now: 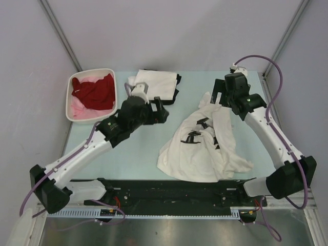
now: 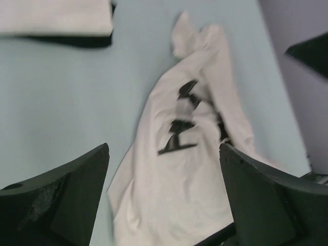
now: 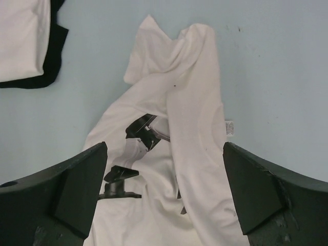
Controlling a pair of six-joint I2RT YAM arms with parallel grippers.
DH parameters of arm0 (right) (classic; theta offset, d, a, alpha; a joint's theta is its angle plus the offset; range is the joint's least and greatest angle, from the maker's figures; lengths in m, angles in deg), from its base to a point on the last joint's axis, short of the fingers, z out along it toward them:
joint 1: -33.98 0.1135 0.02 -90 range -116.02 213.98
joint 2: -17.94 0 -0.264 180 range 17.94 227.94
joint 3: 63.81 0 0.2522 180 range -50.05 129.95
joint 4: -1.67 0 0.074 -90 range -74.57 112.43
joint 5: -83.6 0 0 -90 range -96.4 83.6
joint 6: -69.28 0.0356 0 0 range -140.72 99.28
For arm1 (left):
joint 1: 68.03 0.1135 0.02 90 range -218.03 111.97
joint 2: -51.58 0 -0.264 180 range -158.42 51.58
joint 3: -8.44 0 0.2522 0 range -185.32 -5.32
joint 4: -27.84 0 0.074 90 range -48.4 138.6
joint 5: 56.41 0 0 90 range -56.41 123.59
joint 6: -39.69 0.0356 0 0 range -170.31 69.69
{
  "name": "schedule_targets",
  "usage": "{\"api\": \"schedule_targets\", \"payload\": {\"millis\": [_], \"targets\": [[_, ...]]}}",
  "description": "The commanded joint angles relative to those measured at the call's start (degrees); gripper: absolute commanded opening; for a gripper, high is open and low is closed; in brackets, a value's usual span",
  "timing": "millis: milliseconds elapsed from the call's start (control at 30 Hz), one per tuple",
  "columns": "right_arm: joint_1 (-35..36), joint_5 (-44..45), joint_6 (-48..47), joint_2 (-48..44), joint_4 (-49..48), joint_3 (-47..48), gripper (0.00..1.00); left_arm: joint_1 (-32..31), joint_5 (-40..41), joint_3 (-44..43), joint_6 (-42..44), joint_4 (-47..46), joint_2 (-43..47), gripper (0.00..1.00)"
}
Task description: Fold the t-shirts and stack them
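Observation:
A crumpled cream-white t-shirt (image 1: pixel 205 148) with a black print lies loose in the middle of the table, also seen in the left wrist view (image 2: pixel 189 174) and the right wrist view (image 3: pixel 197 102). At the back a folded white t-shirt (image 1: pixel 156 84) rests on a folded black one (image 1: pixel 178 88). My left gripper (image 1: pixel 160 110) hangs open to the left of the crumpled shirt, nothing between its fingers (image 2: pixel 164 154). Above the shirt's far end, my right gripper (image 1: pixel 218 97) is open and empty too (image 3: pixel 165 148).
A white rounded rectangular basin (image 1: pixel 68 105) at the back left holds a dark red t-shirt (image 1: pixel 95 92) over a pink one (image 1: pixel 77 107). The black rail (image 1: pixel 169 197) with the arm bases runs along the near edge. Grey walls close in the table.

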State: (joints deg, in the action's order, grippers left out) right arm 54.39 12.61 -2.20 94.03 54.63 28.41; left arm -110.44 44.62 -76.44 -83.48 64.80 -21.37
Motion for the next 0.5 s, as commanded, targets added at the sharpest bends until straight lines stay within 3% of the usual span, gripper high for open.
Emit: {"api": "schedule_targets", "payload": {"millis": [0, 133, 267, 467], "targets": [[-1.5, -1.0, 2.1, 3.9, -3.5, 3.5, 0.99, -0.7, 3.4, 16.8, -9.9, 4.7, 3.9, 0.91], [0.2, -0.3, 2.2, 6.9, -4.3, 3.5, 1.0, -2.1, 2.2, 30.5, -15.2, 1.2, 9.3, 0.86], [1.0, 0.7, 1.4, 9.1, -4.7, 3.5, 1.0, -3.6, 1.9, 34.2, -17.6, 0.5, 7.5, 0.75], [0.9, 2.0, 0.8, 10.3, -4.3, 3.5, 1.0, -5.0, 0.3, 38.2, -19.2, -6.2, 3.5, 0.75]]}}
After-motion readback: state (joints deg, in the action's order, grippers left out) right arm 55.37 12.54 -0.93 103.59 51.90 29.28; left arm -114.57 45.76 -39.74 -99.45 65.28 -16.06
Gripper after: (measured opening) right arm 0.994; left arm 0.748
